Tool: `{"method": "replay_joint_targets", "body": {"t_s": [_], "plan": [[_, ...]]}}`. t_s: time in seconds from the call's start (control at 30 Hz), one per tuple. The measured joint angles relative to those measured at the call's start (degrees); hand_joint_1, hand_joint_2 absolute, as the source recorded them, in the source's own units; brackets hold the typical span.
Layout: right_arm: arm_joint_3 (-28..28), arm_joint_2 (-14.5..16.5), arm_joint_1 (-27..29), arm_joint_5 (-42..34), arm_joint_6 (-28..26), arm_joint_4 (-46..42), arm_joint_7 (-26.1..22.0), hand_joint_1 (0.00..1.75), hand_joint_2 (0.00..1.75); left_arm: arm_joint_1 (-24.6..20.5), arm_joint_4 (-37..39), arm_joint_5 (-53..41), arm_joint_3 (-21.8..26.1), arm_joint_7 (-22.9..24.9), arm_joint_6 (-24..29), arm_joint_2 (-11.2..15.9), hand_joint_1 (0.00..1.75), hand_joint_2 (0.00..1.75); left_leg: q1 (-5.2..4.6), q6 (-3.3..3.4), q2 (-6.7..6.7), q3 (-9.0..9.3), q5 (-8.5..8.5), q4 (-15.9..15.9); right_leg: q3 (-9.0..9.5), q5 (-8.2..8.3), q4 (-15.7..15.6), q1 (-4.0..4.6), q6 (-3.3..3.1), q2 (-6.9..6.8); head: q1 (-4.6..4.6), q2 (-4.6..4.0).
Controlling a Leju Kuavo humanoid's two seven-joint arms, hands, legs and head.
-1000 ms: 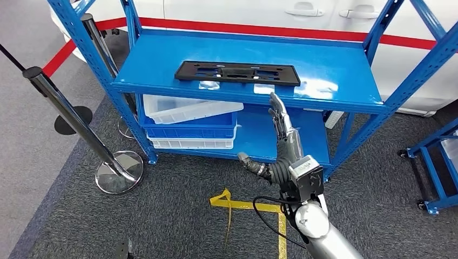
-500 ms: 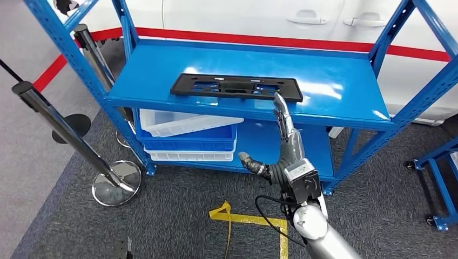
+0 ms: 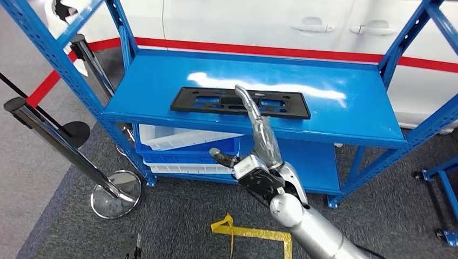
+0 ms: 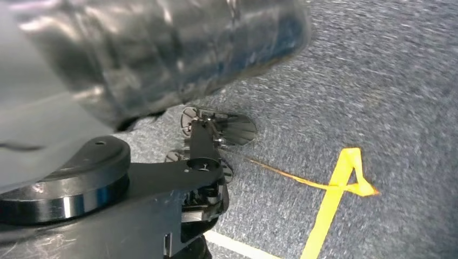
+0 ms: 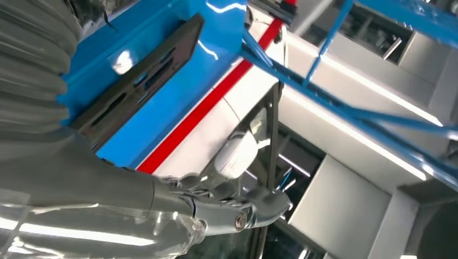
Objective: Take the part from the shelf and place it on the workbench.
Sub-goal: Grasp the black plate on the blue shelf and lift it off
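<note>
Chrome stanchion post (image 3: pixel 59 143) leans left of the blue shelf (image 3: pixel 345 116), its round base (image 3: pixel 115 186) on the grey carpet just off the shelf's left leg. Stacked white and blue bins (image 3: pixel 186 148) sit on the lower level of the shelf, toward its left side. The part (image 3: pixel 216 102), a flat black slotted plate, lies lengthwise on the upper level of the shelf, near the front edge and about mid-width; it also shows in the right wrist view (image 5: pixel 135 81). The right robot hand (image 3: pixel 254 145) is raised in front of the shelf, fingers straight and together, thumb stuck out to the side, holding nothing; fingertips overlap the part's middle, contact cannot be told. Yellow floor tape (image 3: pixel 254 232) marks the carpet below the shelf. A white car stands behind the shelf, beyond a red barrier belt. Left robot hand's state cannot be told.
</note>
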Motion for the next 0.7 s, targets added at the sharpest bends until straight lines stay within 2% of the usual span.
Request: {"method": "replay_joint_targets", "body": {"t_s": [0.07, 0.1, 0.17, 0.2, 0.23, 0.27, 0.33, 0.37, 0.4, 0.43, 0.57, 0.63, 0.7], "plan": [[1.1, 0.8, -1.5, 1.7, 0.0, 2.4, 0.2, 0.0, 1.75, -0.3, 0.0, -0.3, -0.5, 0.5, 0.1, 0.1, 0.0, 0.0, 0.25, 0.47, -0.01, 0.71, -0.21, -0.7, -1.07, -1.44, 2.3, -0.04, 0.59, -0.14, 0.14, 0.0], [1.6, 1.1, -2.1, 2.6, 0.0, 3.5, 0.3, 0.0, 1.75, -0.4, 0.0, -0.5, -0.7, 0.7, 0.1, 0.1, 0.0, 0.0, 0.36, 0.75, 0.01, 1.1, -0.35, -1.0, -2.56, -2.58, 5.1, -0.13, 0.81, -0.19, 0.19, 0.0], [2.5, 1.5, -2.6, 4.0, 0.0, 6.0, 0.5, 0.0, 1.75, -0.6, 0.0, -0.8, -1.2, 1.2, 0.0, 0.2, 0.0, 0.0, 0.38, 1.21, -0.03, 1.61, -0.82, -1.1, -7.2, -4.54, 12.7, -0.24, 1.17, -0.22, 0.28, 0.0], [2.9, 1.7, -2.6, 4.5, -0.1, 7.2, 0.5, 0.0, 1.75, -0.6, 0.0, -0.8, -1.4, 1.4, -0.1, 0.1, 0.0, 0.0, 0.39, 1.28, -0.09, 1.83, -1.07, -1.0, -9.22, -4.56, 15.2, -0.28, 1.28, -0.23, 0.3, 0.0], [3.3, 1.9, -2.6, 4.9, -0.1, 8.4, 0.5, 0.0, 1.75, -0.5, 0.0, -0.9, -1.6, 1.6, -0.2, 0.1, 0.0, 0.0, 0.4, 1.28, -0.16, 2.12, -1.37, -0.9, -10.44, -3.53, 15.9, -0.3, 1.33, -0.25, 0.32, 0.0], [3.6, 2.2, -2.6, 5.1, -0.1, 9.5, 0.4, 0.0, 1.75, -0.4, 0.0, -0.9, -1.8, 1.8, -0.2, 0.1, 0.0, 0.0, 0.42, 1.22, -0.23, 2.44, -1.71, -0.8, -10.54, -1.5, 14.4, -0.31, 1.31, -0.26, 0.32, 0.0], [4.0, 2.7, -2.8, 5.3, -0.1, 11.3, 0.3, 0.0, 1.75, -0.3, 0.0, -0.9, -2.2, 2.0, -0.2, 0.0, 0.0, 0.0, 0.41, 0.94, -0.35, 3.03, -2.49, -0.5, -8.47, 3.42, 7.6, -0.24, 1.04, -0.29, 0.31, 0.0], [4.1, 3.0, -2.9, 5.3, 0.0, 12.1, 0.1, 0.0, 1.75, -0.4, 0.0, -0.9, -2.4, 2.0, -0.2, 0.0, 0.0, 0.0, 0.33, 0.73, -0.4, 3.14, -2.84, -0.2, -7.28, 4.9, 4.6, -0.12, 0.86, -0.3, 0.29, 0.0], [4.1, 3.3, -3.1, 5.2, 0.0, 12.8, 0.1, 0.0, 1.75, -0.4, 0.0, -0.9, -2.5, 2.0, -0.2, 0.0, 0.0, 0.0, 0.26, 0.53, -0.44, 3.08, -3.07, 0.0, -6.42, 5.37, 2.4, -0.04, 0.64, -0.32, 0.27, 0.01], [4.2, 3.5, -3.2, 5.2, 0.1, 13.5, 0.0, 0.0, 1.75, -0.5, 0.0, -0.9, -2.6, 1.9, -0.2, 0.0, 0.0, 0.0, 0.21, 0.31, -0.45, 2.9, -3.15, 0.1, -6.09, 5.11, 1.6, 0.06, 0.4, -0.3, 0.22, 0.01], [4.6, 4.1, -3.5, 4.8, 0.3, 15.7, -0.4, 0.0, 1.75, -0.6, 0.0, -0.8, -2.7, 2.0, -0.1, 0.0, 0.0, 0.0, 0.41, -0.55, -0.39, 2.52, -3.6, 0.4, -5.65, 5.05, 0.4, 0.06, -0.53, -0.15, 0.12, 0.0], [4.8, 4.6, -3.8, 4.7, 0.6, 16.7, -0.7, 0.0, 1.75, -0.6, 0.0, -0.7, -2.7, 2.0, -0.1, 0.0, 0.0, 0.0, 0.57, -1.2, -0.28, 0.97, -5.73, 4.0, -5.19, 5.21, -0.2, -0.14, -1.01, -0.28, -0.02, 0.0], [5.0, 4.9, -4.0, 4.5, 0.8, 17.6, -0.7, 0.0, 1.75, -0.5, 0.0, -0.6, -2.8, 2.0, -0.3, -0.1, 0.0, 0.0, 0.84, -1.82, -0.19, -2.52, -8.71, 11.0, -5.07, 5.17, -0.3, -0.12, -1.25, -0.4, -0.14, 0.0]]}}
